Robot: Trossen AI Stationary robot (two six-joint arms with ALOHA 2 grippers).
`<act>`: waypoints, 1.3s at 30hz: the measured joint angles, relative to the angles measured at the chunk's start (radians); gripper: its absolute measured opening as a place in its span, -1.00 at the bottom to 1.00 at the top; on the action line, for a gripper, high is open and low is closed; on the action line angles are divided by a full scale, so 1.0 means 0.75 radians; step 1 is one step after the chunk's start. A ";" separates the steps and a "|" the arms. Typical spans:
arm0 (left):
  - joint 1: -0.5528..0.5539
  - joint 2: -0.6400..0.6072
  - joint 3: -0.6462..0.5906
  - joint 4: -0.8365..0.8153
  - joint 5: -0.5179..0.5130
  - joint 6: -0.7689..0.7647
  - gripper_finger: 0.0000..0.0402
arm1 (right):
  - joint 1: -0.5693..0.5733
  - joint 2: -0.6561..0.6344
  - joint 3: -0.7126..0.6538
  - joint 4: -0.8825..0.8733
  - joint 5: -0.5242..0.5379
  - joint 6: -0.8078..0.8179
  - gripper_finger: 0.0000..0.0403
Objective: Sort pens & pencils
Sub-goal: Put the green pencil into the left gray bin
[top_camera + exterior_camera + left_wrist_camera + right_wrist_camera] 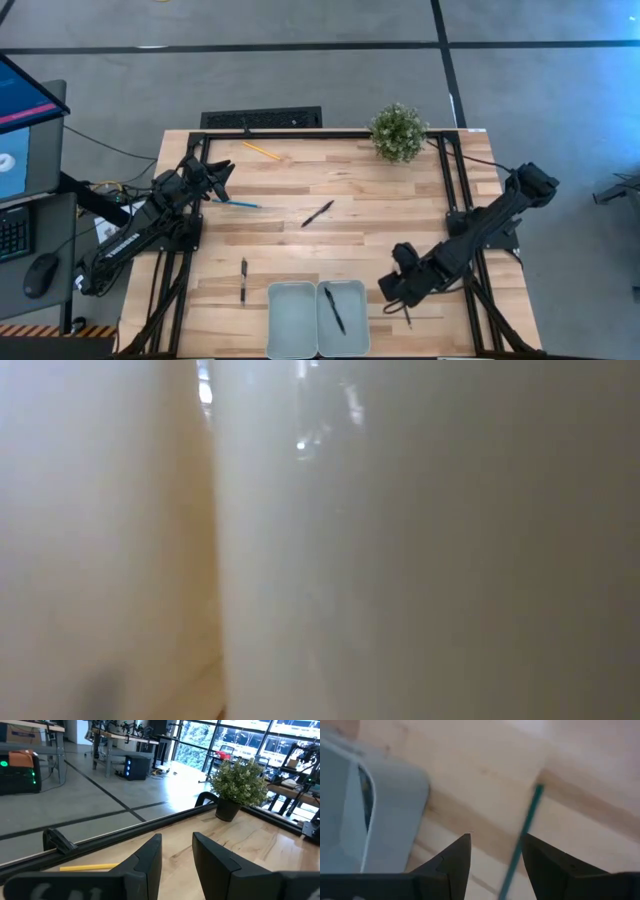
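Note:
In the high view my right gripper (402,300) hangs low near the table's near edge, right of two pale trays. In its wrist view it (495,855) is open, with a thin dark green pencil lying on the wood between the fingers, close to one of them. The right tray (358,322) holds one black pen (334,310). Two more black pens (317,213) (243,280) lie on the table. My left gripper (222,175) is open (177,852) at the left, above the light blue pencil (240,204). The yellow pencil (262,151) (90,867) lies near the far edge.
A potted plant (398,132) (237,785) stands at the far edge. The left tray (272,320) sits beside the right one. A black metal frame (330,134) borders the table. The low view is filled by a blurred pale surface (400,560) close to the camera.

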 joint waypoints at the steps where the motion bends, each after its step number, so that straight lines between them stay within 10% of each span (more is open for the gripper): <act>1: 0.000 0.000 0.000 0.000 0.000 -0.001 -0.51 | 0.008 0.021 0.000 0.017 -0.001 0.005 -0.03; 16: 0.000 0.000 0.000 0.001 0.000 -0.010 -0.51 | 0.011 0.361 0.007 0.196 -0.200 0.019 -0.05; 39: 0.000 0.000 0.000 0.001 0.000 -0.022 -0.51 | 0.000 0.355 0.001 0.195 -0.208 -0.102 -0.06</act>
